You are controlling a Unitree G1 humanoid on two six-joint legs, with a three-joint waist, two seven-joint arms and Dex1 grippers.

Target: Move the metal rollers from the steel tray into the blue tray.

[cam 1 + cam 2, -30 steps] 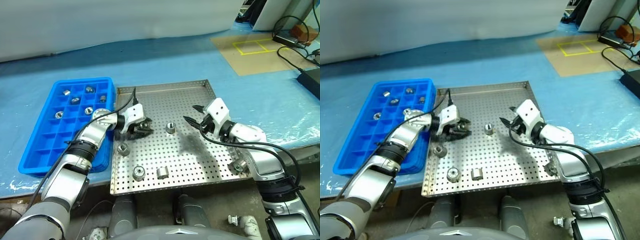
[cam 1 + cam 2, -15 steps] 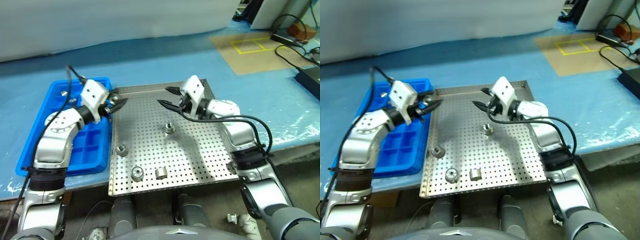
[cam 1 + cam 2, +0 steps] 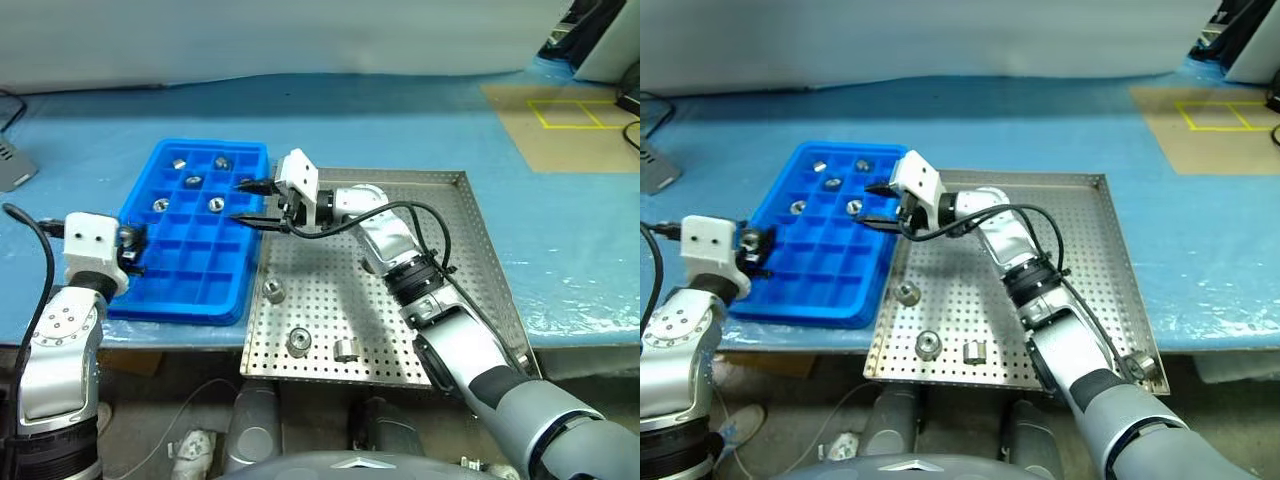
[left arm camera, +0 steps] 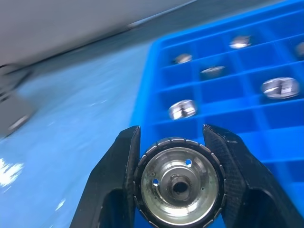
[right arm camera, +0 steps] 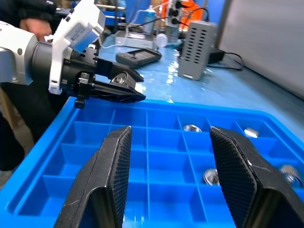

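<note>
My left gripper (image 3: 132,248) hovers at the outer left edge of the blue tray (image 3: 180,305), shut on a metal roller (image 4: 178,183) gripped by its rim. My right gripper (image 3: 255,203) reaches across from the steel tray (image 3: 440,230) to the blue tray's right edge, open, with nothing between its fingers (image 5: 109,180). Several rollers (image 3: 193,181) lie in the blue tray's far compartments. Three rollers (image 3: 272,290) rest near the steel tray's front left, and another (image 3: 1137,367) lies at its front right corner.
Blue plastic sheeting covers the table. A grey box (image 3: 15,165) sits at the far left. A brown board with yellow tape (image 3: 560,120) lies at the back right. Past the blue tray's left side stand a vented grey unit (image 5: 197,50) and other devices.
The camera has swung left. My left gripper carried a roller from the steel tray across to the blue tray's outer left edge. My right gripper swept left to the blue tray's right edge.
</note>
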